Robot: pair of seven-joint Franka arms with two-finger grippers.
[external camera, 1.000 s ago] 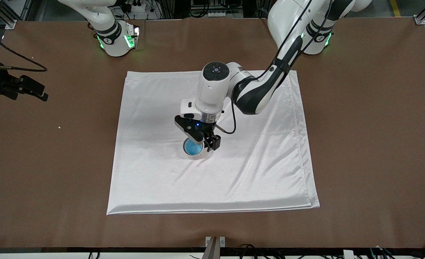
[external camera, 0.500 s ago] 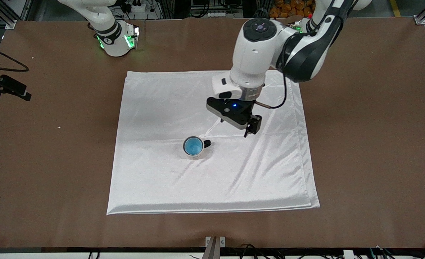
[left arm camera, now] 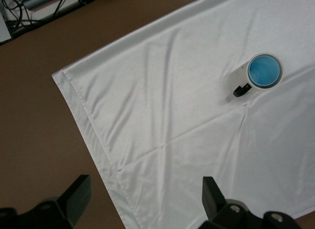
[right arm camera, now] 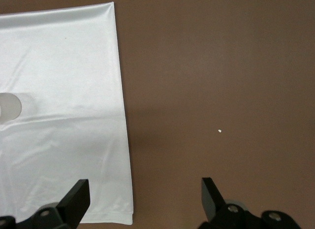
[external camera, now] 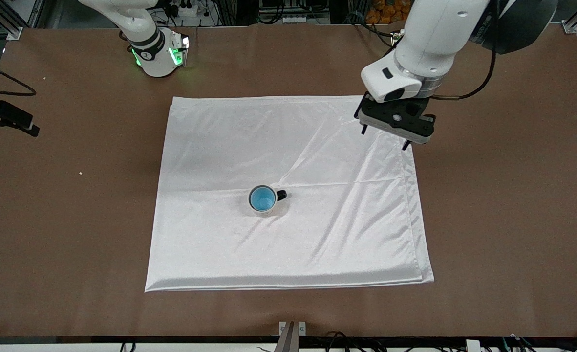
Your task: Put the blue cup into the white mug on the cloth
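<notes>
Over the cloth's corner toward my left arm's end of the tabletop, farthest from the front camera, hangs my left pincer, up in the air, its two fingers spread wide with nothing between them. Well apart from it, near the middle of the cloth, stands the mug, upright, its mouth facing straight up, so its long axis runs vertical. Inside it sits the cup, also upright and open upward, its blue rim ringed by the mug's pale wall. The mug's black handle sticks out sideways toward my left arm's end of the tabletop. From my left wrist view, the mug with the cup in it lies out on the cloth, far from my fingers, and the cloth's hemmed edge runs between them. Creases fan across the shiny fabric around the mug. My right pincer waits over bare brown tabletop at my right arm's end, off the cloth, its fingers just as wide apart and empty; from that wrist view one cloth corner lies close by, and a small white speck sits on the brown surface.
</notes>
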